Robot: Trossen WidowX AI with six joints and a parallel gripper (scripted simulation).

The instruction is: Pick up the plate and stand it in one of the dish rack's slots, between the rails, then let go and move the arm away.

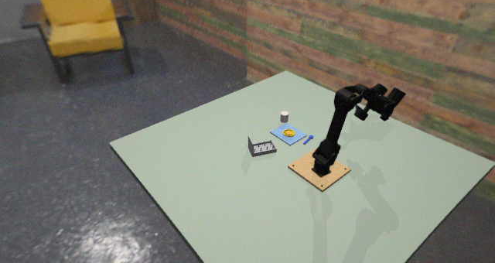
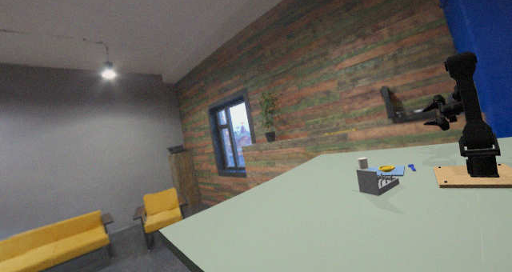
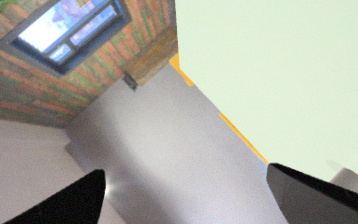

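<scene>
Hand [image 1: 373, 110] high up, fingers wide, holds nothing. Plate [image 1: 288, 132] lies flat on blue mat [image 1: 279, 131], far below, toward rack [image 1: 262, 147]. Plate probably thin.

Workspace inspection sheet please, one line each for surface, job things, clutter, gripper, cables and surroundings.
Surface: pale green table; arm bolted to a wooden base plate.
Job's things: yellow plate lying flat on a blue mat; grey dish rack beside the mat, slots holding nothing.
Clutter: white cup just off the mat; small blue spoon between mat and base.
Gripper: gripper open, holding nothing, raised well above the table, away from the plate.
Cables: nothing seen.
Surroundings: wood-plank wall, window, potted plant, yellow armchair, yellow sofa, ceiling lamp.
</scene>
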